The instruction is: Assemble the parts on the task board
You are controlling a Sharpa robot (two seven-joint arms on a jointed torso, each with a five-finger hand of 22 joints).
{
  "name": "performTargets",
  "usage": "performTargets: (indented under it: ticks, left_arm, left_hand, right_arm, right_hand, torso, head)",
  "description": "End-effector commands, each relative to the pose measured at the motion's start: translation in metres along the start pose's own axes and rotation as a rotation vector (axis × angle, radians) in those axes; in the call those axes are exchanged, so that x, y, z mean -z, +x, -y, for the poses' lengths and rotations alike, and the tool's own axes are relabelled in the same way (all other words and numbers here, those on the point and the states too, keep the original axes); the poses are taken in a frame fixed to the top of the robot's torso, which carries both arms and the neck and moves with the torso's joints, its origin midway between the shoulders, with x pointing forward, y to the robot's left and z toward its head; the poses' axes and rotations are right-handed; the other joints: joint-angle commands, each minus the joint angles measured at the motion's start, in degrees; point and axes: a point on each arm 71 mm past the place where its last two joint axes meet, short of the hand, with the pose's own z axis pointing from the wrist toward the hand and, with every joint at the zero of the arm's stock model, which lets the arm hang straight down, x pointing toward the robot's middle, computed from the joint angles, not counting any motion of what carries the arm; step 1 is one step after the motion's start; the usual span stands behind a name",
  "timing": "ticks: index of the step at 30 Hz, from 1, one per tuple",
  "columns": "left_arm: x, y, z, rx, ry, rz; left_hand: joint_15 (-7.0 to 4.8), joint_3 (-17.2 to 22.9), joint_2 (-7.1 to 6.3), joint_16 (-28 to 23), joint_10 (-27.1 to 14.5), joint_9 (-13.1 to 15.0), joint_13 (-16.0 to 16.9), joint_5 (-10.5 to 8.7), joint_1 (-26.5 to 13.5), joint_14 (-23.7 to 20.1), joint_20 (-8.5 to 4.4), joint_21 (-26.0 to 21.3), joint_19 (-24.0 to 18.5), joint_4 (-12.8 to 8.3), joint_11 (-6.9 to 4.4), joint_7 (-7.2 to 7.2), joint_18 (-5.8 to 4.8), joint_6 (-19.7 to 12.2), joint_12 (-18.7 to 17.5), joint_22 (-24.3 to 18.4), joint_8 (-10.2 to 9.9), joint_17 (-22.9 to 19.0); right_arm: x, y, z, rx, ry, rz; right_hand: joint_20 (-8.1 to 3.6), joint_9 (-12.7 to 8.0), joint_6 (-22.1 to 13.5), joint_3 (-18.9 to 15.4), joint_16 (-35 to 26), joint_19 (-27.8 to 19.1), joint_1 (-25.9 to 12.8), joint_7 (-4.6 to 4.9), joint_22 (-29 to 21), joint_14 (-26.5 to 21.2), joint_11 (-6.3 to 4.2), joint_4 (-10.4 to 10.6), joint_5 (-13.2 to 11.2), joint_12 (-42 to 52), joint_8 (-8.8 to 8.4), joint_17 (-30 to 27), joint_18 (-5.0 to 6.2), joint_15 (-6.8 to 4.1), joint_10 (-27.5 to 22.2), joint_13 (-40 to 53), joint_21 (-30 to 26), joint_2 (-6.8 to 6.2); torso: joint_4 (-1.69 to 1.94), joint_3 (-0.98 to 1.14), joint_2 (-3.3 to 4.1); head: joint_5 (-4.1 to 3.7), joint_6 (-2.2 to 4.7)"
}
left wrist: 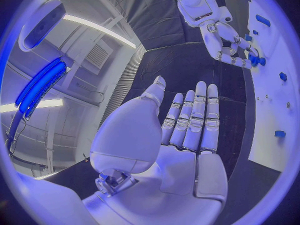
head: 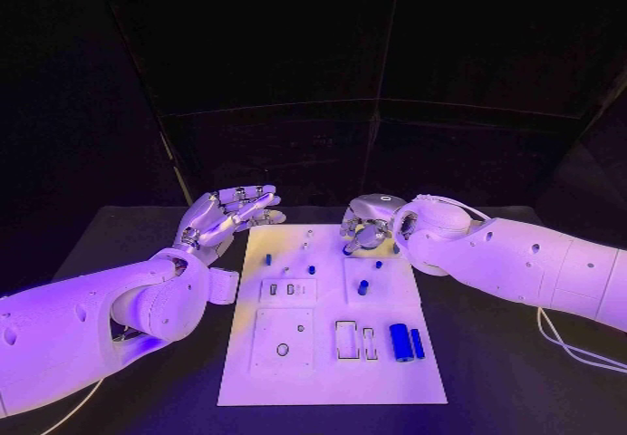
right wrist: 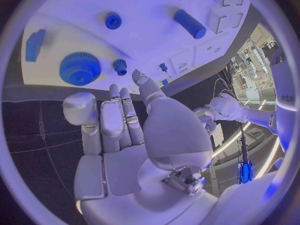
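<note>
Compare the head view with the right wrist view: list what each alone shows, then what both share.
Head view alone: the two blue cylinders lying at the near right of the task board, beside rectangular slots.

Right wrist view alone: a large blue gear with a small gear beside it.

Both: the white board, the right hand and the left hand, each holding nothing.

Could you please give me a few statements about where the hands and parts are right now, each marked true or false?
1. The left hand holds nothing, its fingers apart. True.
2. The right hand is over the near end of the task board. False: it is at the far end.
3. Two blue cylinders lie side by side near the board's near right corner. True.
4. The left hand rests flat on the board. False: it is raised beside the far left corner.
</note>
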Motion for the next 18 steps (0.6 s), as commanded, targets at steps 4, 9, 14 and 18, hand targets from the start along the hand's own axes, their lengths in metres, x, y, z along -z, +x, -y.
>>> performTargets:
  ticks: [4, 9, 14, 18]
  left_arm:
    - [-0.001, 0.0025, 0.0002, 0.006, 0.002, -0.025]
    - [-0.0014, 0.0034, -0.0002, 0.008, 0.001, -0.028]
    - [-0.0014, 0.0038, -0.0002, 0.009, 0.001, -0.03]
    - [-0.0014, 0.0036, -0.0003, 0.009, 0.0, -0.03]
  left_hand:
    - [0.16, -0.08, 0.63, -0.33, 0.16, -0.12, -0.09, 0.02, -0.06, -0.17, 0.21, -0.29, 0.28, -0.27, 0.32, 2.0, 0.18, 0.42, -0.28, -0.14, -0.31, -0.1]
    - [0.17, -0.12, 0.66, -0.39, 0.12, -0.15, -0.09, 0.02, -0.1, -0.16, 0.22, -0.32, 0.28, -0.3, 0.35, 2.05, 0.17, 0.39, -0.37, -0.17, -0.39, -0.1]
    - [0.17, -0.12, 0.66, -0.39, 0.12, -0.15, -0.09, 0.02, -0.1, -0.16, 0.22, -0.32, 0.28, -0.3, 0.35, 2.05, 0.17, 0.39, -0.37, -0.17, -0.39, -0.1]
    - [0.17, -0.12, 0.66, -0.39, 0.12, -0.15, -0.09, 0.02, -0.1, -0.16, 0.22, -0.32, 0.28, -0.3, 0.35, 2.05, 0.17, 0.39, -0.37, -0.17, -0.39, -0.1]
  right_arm:
    - [-0.0013, 0.0035, 0.0006, -0.01, 0.012, -0.013]
    - [-0.0028, 0.0055, 0.0005, -0.01, 0.015, -0.02]
    - [-0.0037, 0.008, 0.0014, -0.01, 0.02, -0.025]
    - [-0.0043, 0.0081, 0.0023, -0.014, 0.022, -0.016]
  right_hand:
    - [-0.05, -0.17, -0.42, 0.31, 0.6, 0.49, -0.4, 0.35, 0.19, 1.57, 0.26, 0.34, 0.85, 0.35, -0.5, 0.19, -0.62, 0.19, -0.6, -0.04, 0.5, -0.01]
    - [-0.01, -0.26, -1.64, 0.97, 0.83, 0.52, 0.11, 0.37, 0.36, 1.55, 0.23, -0.02, 0.76, 0.64, -0.66, 0.32, -0.62, 0.21, -0.81, -0.03, 0.7, 0.2]
    - [0.01, -0.17, -1.69, 1.78, 1.03, 0.54, 0.5, 0.36, 0.56, 1.53, 0.25, -0.3, 0.59, 0.87, -0.47, 0.44, -0.64, 0.21, -0.84, -0.05, 0.89, 0.68]
    - [0.04, -0.13, -1.59, 2.55, 1.11, 0.49, 0.58, 0.4, 0.56, 1.49, 0.29, -0.43, 0.37, 1.02, -0.37, 0.41, -0.64, 0.24, -0.8, -0.1, 0.95, 1.15]
  torso:
    - [0.13, 0.04, 0.12]
    - [0.12, -0.03, 0.06]
    - [0.07, -0.02, 0.14]
    - [0.07, -0.02, 0.09]
  head:
    - [-0.02, -0.32]
    - [0.04, -0.56]
    - [0.15, -0.85]
    - [0.13, -0.97]
